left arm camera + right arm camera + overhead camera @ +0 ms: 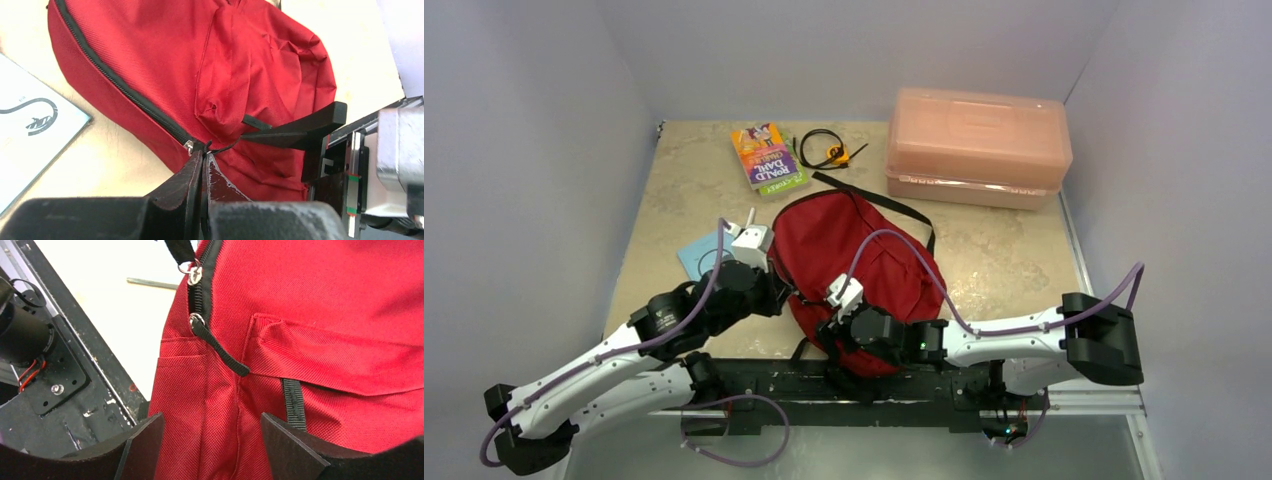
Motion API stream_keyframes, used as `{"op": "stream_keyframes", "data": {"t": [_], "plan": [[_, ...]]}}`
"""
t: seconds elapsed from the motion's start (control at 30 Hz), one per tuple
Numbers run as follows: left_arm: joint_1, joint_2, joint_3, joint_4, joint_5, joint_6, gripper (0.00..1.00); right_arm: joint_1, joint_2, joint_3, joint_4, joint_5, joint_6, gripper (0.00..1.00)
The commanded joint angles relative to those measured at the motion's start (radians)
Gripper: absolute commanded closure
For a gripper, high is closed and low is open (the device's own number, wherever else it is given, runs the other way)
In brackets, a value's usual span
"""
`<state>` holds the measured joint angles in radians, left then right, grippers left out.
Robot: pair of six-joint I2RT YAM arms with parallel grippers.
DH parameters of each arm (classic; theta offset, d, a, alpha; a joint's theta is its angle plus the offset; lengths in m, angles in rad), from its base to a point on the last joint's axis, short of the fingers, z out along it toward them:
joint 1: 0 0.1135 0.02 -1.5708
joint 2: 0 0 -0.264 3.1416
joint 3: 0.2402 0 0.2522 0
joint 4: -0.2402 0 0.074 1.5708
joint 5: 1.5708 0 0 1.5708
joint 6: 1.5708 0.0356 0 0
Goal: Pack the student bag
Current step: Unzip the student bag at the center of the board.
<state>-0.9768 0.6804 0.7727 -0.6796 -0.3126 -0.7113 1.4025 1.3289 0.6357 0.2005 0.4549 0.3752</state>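
The dark red student bag (856, 262) lies flat in the middle of the table, zipper closed. My left gripper (782, 291) is at its left edge. In the left wrist view it (205, 149) is shut on the black zipper pull beside the metal slider (190, 145) of the bag (165, 55). My right gripper (829, 327) is over the bag's near end. In the right wrist view it (212, 424) is open, its fingers (145, 432) either side of a fold of red fabric (320, 285), below two zipper sliders (196, 320).
A pink translucent box (979, 145) stands at the back right. A Roald Dahl book (767, 157) and a black cable with an orange tag (827, 150) lie at the back. A light blue booklet (701, 255) lies left of the bag, also in the left wrist view (30, 145).
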Motion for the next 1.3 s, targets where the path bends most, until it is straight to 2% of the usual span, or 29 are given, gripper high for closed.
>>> {"op": "stream_keyframes", "data": {"t": [0.0,0.2,0.43,0.67,0.77,0.8,0.83,0.9,0.93,1.0,1.03,1.13,1.27], "plan": [[-0.002,-0.014,0.081,0.009,-0.028,-0.040,1.00,0.004,-0.026,0.020,0.148,0.043,-0.170,0.25],[-0.002,-0.015,0.124,0.015,0.013,-0.055,1.00,0.007,-0.081,0.099,0.171,-0.067,-0.239,0.27],[-0.004,0.012,0.135,0.046,0.058,-0.054,1.00,0.009,-0.094,0.133,0.180,-0.010,-0.244,0.21],[-0.002,0.021,0.135,0.068,0.068,-0.051,1.00,0.009,0.025,0.130,0.224,0.074,-0.253,0.25],[-0.003,0.007,0.133,0.069,0.050,-0.058,1.00,0.009,0.043,0.094,0.248,0.119,-0.236,0.32],[-0.002,0.001,0.132,0.072,0.042,-0.061,1.00,0.009,0.053,0.086,0.248,0.129,-0.233,0.38],[-0.002,0.000,0.128,0.072,0.031,-0.066,1.00,0.009,0.063,0.081,0.249,0.132,-0.235,0.45],[-0.003,0.000,0.123,0.051,-0.007,-0.085,1.00,0.009,0.075,0.079,0.242,0.120,-0.254,0.71],[-0.002,0.004,0.127,0.024,-0.041,-0.103,1.00,0.009,0.075,0.080,0.226,0.132,-0.261,0.81],[-0.002,0.019,0.151,-0.080,-0.154,-0.153,1.00,0.007,0.064,0.071,0.209,0.101,-0.277,0.96],[-0.001,0.029,0.169,-0.140,-0.220,-0.185,1.00,0.003,0.058,0.058,0.210,0.061,-0.320,1.00],[0.049,0.076,0.208,-0.255,-0.348,-0.209,1.00,-0.001,0.027,-0.010,0.235,-0.115,-0.456,1.00],[0.268,0.124,0.200,-0.223,-0.211,-0.105,1.00,-0.002,-0.068,-0.107,0.271,-0.244,-0.532,1.00]]}}
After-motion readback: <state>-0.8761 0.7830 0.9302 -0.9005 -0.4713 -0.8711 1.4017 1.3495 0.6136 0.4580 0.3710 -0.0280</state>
